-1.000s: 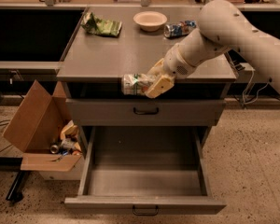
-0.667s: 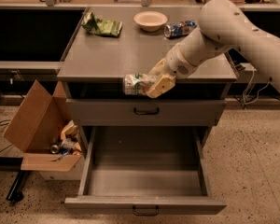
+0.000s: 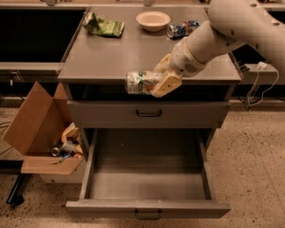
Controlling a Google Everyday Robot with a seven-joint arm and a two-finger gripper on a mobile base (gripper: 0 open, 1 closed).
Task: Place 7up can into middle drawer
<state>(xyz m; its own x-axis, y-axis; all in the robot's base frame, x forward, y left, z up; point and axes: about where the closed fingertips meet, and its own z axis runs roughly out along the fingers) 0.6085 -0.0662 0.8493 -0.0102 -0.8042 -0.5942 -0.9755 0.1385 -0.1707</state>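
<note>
The 7up can (image 3: 138,82), silver-white with green marks, lies sideways in my gripper (image 3: 154,82) at the front edge of the grey cabinet top (image 3: 109,56). The gripper's cream fingers are shut on the can. The can hangs above the closed upper drawer front (image 3: 148,112). Below it the middle drawer (image 3: 147,177) is pulled out, a wide grey tray with low walls and a black loop handle (image 3: 147,215); nothing lies in it.
On the cabinet top stand a green foil snack bag (image 3: 103,25), a cream bowl (image 3: 153,20) and a blue, silver and red can (image 3: 182,29). An open cardboard box (image 3: 40,129) with trash sits on the floor to the left. My arm (image 3: 237,27) reaches in from the right.
My gripper and the can have shifted slightly up. The drawer stays open as before.
</note>
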